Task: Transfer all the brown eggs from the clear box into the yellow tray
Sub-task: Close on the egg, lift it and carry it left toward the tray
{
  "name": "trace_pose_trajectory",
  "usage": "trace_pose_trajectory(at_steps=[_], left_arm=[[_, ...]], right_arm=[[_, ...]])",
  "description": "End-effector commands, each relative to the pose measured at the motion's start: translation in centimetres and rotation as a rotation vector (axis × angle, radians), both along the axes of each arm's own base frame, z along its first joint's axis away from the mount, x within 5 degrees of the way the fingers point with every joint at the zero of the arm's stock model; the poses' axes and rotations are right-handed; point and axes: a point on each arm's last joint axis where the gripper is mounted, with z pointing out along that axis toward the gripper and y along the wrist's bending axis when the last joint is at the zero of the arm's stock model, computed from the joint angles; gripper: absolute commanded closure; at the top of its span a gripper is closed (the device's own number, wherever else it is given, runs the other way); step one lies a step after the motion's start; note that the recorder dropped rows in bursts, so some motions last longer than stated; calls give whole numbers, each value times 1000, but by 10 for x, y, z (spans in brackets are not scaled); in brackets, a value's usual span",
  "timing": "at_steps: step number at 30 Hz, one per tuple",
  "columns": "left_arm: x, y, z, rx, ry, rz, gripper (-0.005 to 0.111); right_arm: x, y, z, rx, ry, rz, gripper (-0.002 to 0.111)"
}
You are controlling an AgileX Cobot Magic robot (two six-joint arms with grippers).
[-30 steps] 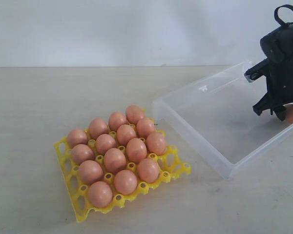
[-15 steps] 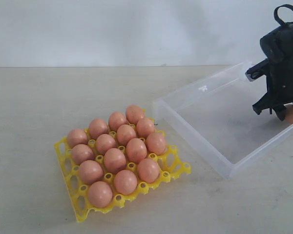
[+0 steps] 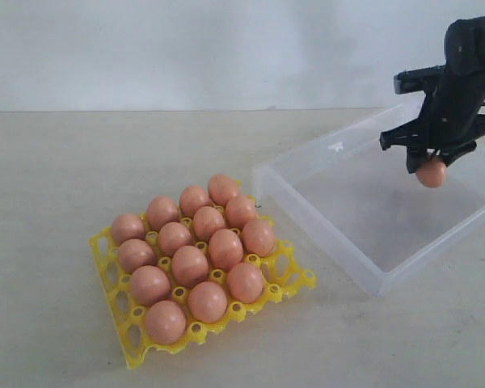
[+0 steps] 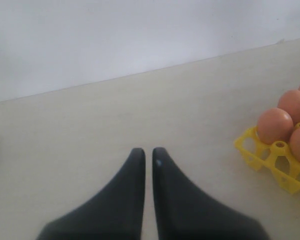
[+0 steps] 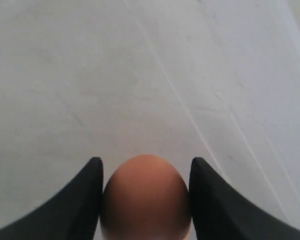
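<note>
A: While pinched lengthwise in the right gripper point(image 3: 431, 160) above the clear box point(image 3: 315, 230), bound where with that brown egg point(image 3: 431, 175)?
B: Eight o'clock, to the free corner cup point(image 3: 281, 260) of the yellow tray point(image 3: 301, 280); left gripper point(image 4: 148, 152) closed, empty.

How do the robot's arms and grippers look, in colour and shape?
The right arm is black, with a blocky, angular wrist. The left gripper and the right gripper each have two matte black fingers, broad at the base and tapering to narrow, curved tips.
</note>
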Motion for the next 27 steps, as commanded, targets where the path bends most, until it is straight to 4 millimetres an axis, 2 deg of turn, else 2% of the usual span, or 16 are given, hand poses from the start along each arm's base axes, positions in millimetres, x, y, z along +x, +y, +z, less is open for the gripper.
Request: trace_pose_trajectory(at_steps=[1,6,10,13,14,17,18,19,20,21,22,23,25,26,27], left_arm=[[0,0,-1,-5,0,-7,103],[0,0,-1,-5,0,-7,103],[0,0,-1,-5,0,-7,103],[0,0,-1,-5,0,-7,103],[0,0,-1,-5,0,-7,103],[0,0,-1,-5,0,-7,103],[0,0,-1,-5,0,-7,103],[0,0,-1,-5,0,-7,103],[0,0,-1,-5,0,-7,103],[0,0,-1,-5,0,-7,103],[0,0,-1,-5,0,-7,103],[0,0,-1,-5,0,-7,103],[0,0,-1,-5,0,-7,103],[0,0,-1,-5,0,-7,103],[0,0,-1,-5,0,-7,103]], right_arm=[[8,14,22,148,-160,29,109],[12,29,46,308,-374,-11,109],[0,39,57,321,-512,-70,109],[-18,48,59,298,-635,-120,109],[-34,55,59,267,-735,-157,109],[-60,66,58,232,-889,-214,109],[-77,72,55,262,-981,-283,109],[-84,74,54,299,-1033,-330,109],[-94,79,50,417,-1111,-411,109],[-98,81,47,502,-1143,-450,109],[-103,85,43,659,-1180,-481,109],[-104,91,44,765,-1223,-416,109],[-106,105,47,946,-1283,-180,109],[-110,115,46,1058,-1229,-17,109],[-113,122,41,1118,-1142,47,109]])
